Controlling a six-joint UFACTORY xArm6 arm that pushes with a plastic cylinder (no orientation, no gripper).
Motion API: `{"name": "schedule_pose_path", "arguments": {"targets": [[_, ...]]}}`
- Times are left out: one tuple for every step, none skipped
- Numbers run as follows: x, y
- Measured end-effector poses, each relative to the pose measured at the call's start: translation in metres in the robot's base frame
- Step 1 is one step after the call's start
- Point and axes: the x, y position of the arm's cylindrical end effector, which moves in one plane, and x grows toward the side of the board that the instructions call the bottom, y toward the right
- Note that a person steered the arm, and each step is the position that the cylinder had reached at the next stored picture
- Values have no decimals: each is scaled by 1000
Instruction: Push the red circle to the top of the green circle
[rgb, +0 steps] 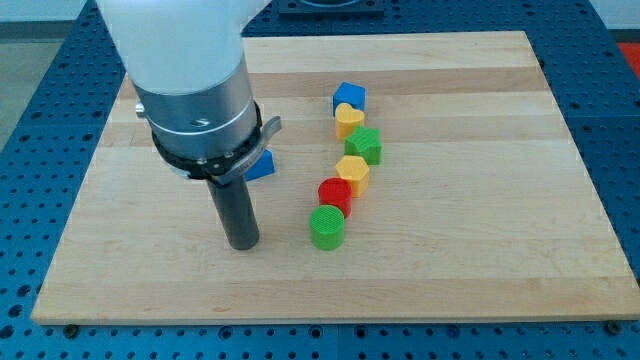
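No pincer is present, so its state cannot be told; only my tip (243, 243) is seen, on the worktop (480, 250) well left of the green circle (326, 228). A blue block (262, 165) is partly hidden behind the rod. The red circle (334, 192) is touching the green circle's upper edge, with a yellow block (353, 172) just above. Only a gentle, small nudge is judged to be needed.
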Motion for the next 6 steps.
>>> {"name": "schedule_pose_path", "arguments": {"targets": [[-12,29],[-4,89],[-13,72],[-29,23],[-42,59],[-42,87]]}}
